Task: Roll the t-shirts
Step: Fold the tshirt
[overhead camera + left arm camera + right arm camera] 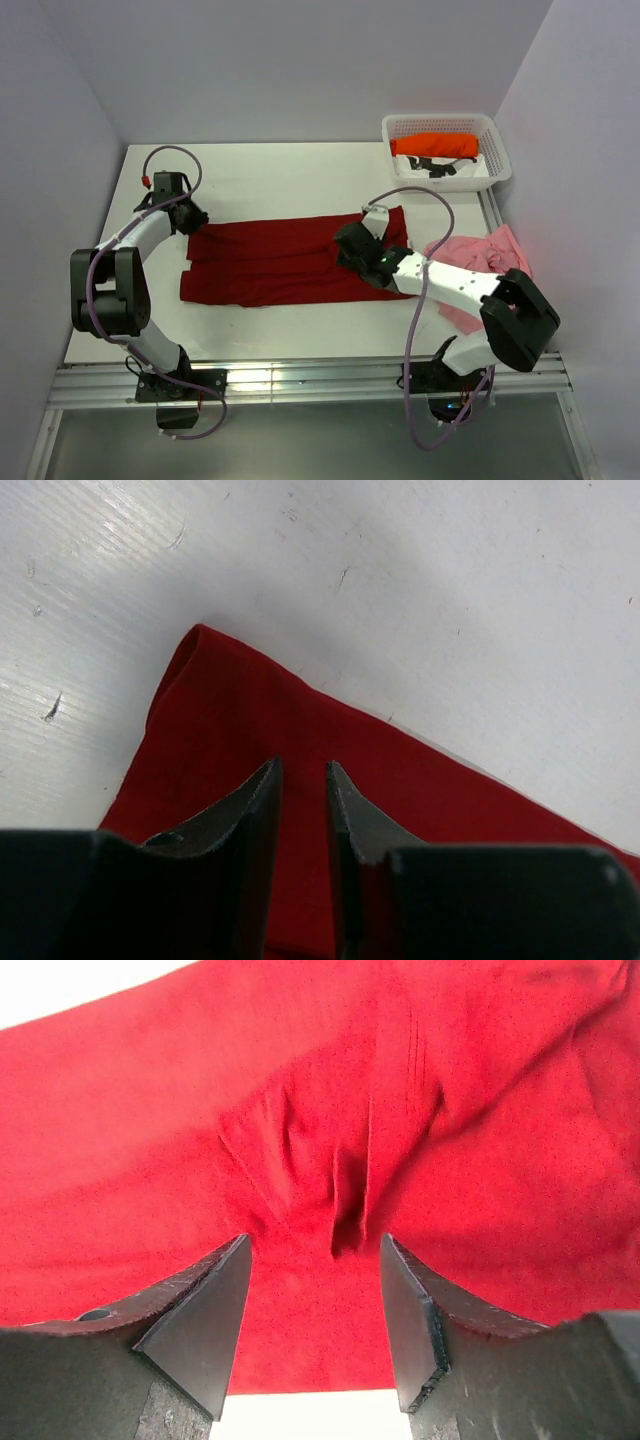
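Observation:
A dark red t-shirt (270,262), folded into a long strip, lies flat across the middle of the table. My left gripper (192,220) is over its far left corner (230,720). In the left wrist view that gripper (302,765) has its jaws a narrow gap apart, with flat cloth showing between them and nothing pinched. My right gripper (350,245) hovers over the shirt's right part, midway between its front and back edges. Its jaws (315,1240) stand open just above a small pinched-up crease in the red cloth (300,1090). A pale pink t-shirt (478,255) lies crumpled at the right. A bright orange t-shirt (435,146) rests in the basket.
A white lattice basket (440,120) stands at the back right corner and also holds black and white cloth. The right arm's links lie over the pink shirt. Walls close in on both sides, and a metal rail runs along the table's front edge.

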Robot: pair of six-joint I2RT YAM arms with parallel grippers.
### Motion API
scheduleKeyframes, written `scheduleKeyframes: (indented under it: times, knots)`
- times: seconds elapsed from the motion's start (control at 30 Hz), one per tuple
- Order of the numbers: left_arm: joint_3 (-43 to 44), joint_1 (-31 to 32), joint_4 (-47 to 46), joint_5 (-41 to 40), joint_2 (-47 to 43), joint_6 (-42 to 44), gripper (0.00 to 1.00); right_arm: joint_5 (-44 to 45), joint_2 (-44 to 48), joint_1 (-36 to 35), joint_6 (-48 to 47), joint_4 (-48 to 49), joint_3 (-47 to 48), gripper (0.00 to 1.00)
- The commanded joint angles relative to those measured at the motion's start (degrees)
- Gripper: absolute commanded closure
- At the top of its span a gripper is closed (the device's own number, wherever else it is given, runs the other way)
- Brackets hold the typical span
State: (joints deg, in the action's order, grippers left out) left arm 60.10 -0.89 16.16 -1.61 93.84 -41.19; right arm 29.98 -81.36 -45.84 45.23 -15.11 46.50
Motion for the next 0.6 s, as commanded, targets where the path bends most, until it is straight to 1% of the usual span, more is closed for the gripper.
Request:
scheduleKeyframes:
  times: [0.0,0.03,0.07,0.17,0.27,0.33,0.43,0.57]
  knots:
    - [0.6,0.4,-0.7,-0.2,-0.3,-0.2,0.71,-3.9,2.4,4.7,-3.8,4.3,2.4,0.39]
    - [0.8,0.4,-0.9,0.1,-0.2,-0.2,0.70,-4.9,1.7,5.8,-4.9,4.4,3.1,0.39]
    - [1.2,1.8,-0.9,0.2,-0.1,-0.2,0.70,-5.8,-0.7,8.2,-6.2,4.0,5.8,0.39]
    - [2.0,3.7,-0.5,-0.1,0.8,-0.5,0.71,-4.9,-5.6,10.7,-8.7,1.6,11.6,0.39]
    - [2.7,6.4,-0.2,-1.1,1.2,-1.2,0.71,-3.7,-9.7,11.5,-10.9,-0.3,17.0,0.39]
    - [2.9,8.3,-0.2,-1.4,1.2,-1.6,0.71,-3.6,-14.1,12.2,-11.8,-1.7,20.9,0.40]
    - [3.4,11.3,0.3,-2.2,1.1,-2.3,0.71,-4.3,-18.7,13.9,-12.6,-2.5,23.6,0.42]
    - [4.6,14.5,1.4,-3.8,1.5,-2.7,0.71,-4.0,-21.1,16.0,-14.9,-1.8,25.6,0.43]
